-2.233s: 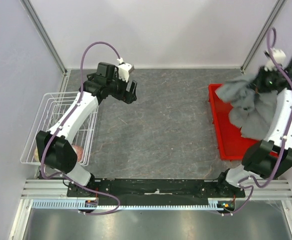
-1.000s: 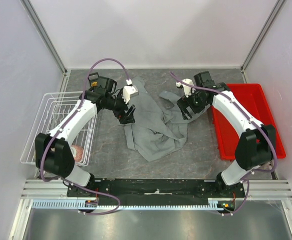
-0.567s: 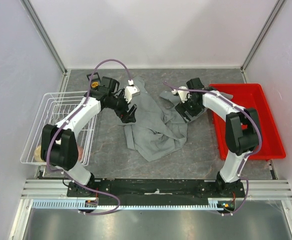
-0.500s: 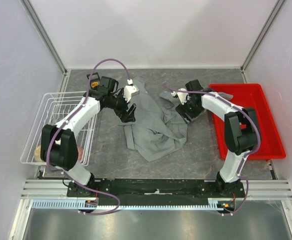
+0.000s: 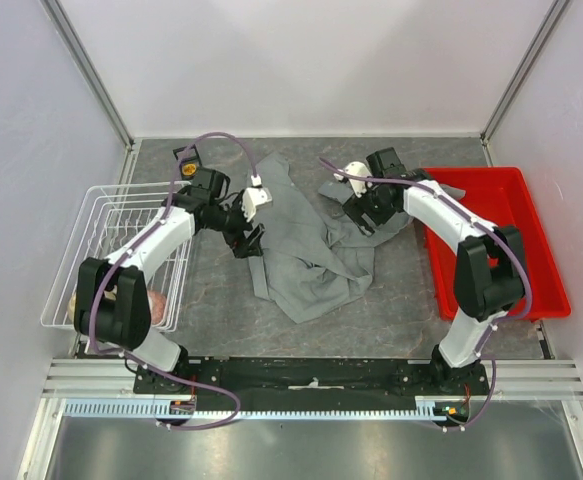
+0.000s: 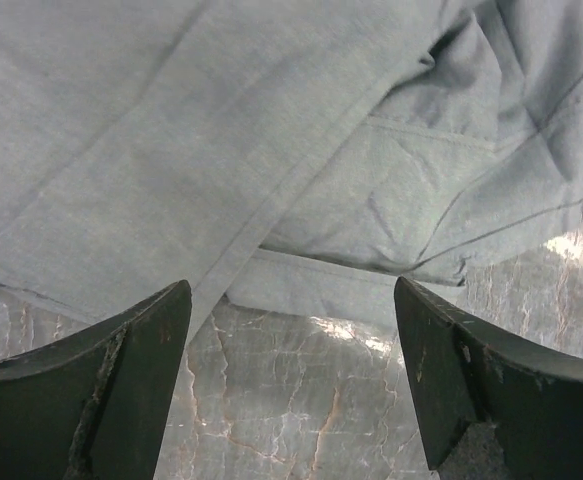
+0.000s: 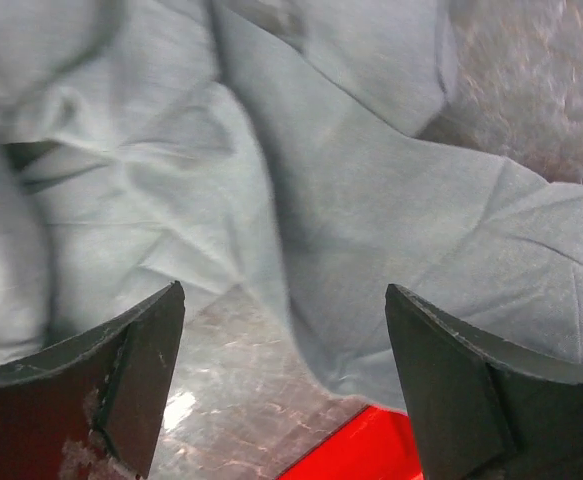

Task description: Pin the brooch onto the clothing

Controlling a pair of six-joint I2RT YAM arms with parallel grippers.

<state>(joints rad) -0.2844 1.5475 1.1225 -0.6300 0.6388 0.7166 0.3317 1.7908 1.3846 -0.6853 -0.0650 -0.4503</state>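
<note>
The clothing, a grey shirt (image 5: 311, 245), lies crumpled on the table's middle, one corner draped onto the red tray's rim. My left gripper (image 5: 248, 243) hangs open at the shirt's left edge; in the left wrist view its fingers (image 6: 121, 390) straddle bare tabletop just below the shirt's hem (image 6: 271, 150), and the gripper (image 6: 291, 390) holds nothing. My right gripper (image 5: 358, 213) stands open over the shirt's upper right folds (image 7: 371, 200), also with nothing in it (image 7: 286, 390). The brooch lies in a small black box at the back left.
A red tray (image 5: 501, 270) stands at the right; its corner (image 7: 371, 455) shows under my right gripper. A white wire basket (image 5: 106, 240) sits at the left with a pinkish round thing (image 5: 156, 300) inside. Walls close in on three sides.
Two seconds ago the shirt hung from my right gripper over the red tray; it now lies released on the table. Both open grippers have come down towards its edges.
</note>
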